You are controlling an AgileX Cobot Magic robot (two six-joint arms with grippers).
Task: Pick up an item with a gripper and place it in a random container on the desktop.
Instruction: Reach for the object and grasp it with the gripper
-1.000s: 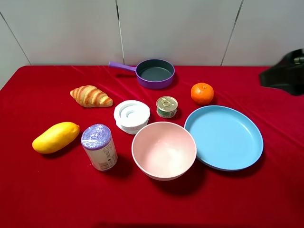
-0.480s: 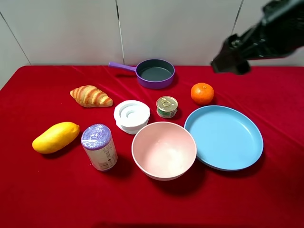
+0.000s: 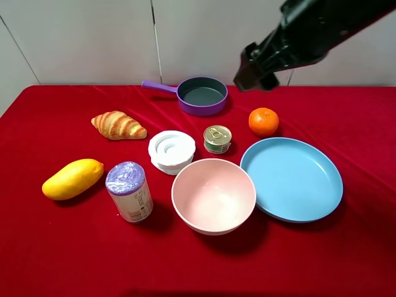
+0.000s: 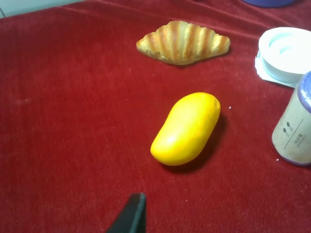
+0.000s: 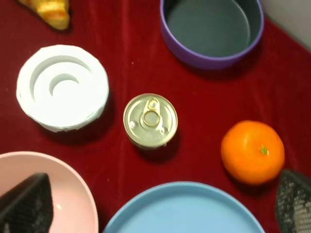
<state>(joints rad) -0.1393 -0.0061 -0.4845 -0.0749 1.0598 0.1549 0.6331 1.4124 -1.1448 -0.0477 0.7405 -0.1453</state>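
Note:
The item, a canister [image 3: 129,192] with a lilac speckled top and a beige label, stands upright on the red desktop [image 3: 55,247] at front left, next to a mango; its edge shows in the left wrist view [image 4: 296,124]. The container, a purple saucepan [image 3: 202,96], sits at the back centre and shows in the right wrist view [image 5: 212,29]. My right gripper [image 3: 252,69] hangs high over the gap between saucepan and orange, empty; in the right wrist view [image 5: 160,206] its fingers stand wide apart. Of my left gripper only one black fingertip [image 4: 130,216] shows, near the mango.
A mango [image 3: 72,179], a croissant [image 3: 119,125], a white ridged jar [image 3: 171,150], a gold-lidded tin [image 3: 217,138], an orange [image 3: 263,121], a pink bowl [image 3: 213,195] and a blue plate [image 3: 291,179] lie on the cloth. A white wall stands behind.
My right arm has swung in from the right edge, up and to the left, and now hangs near the saucepan. Nothing on the table has moved.

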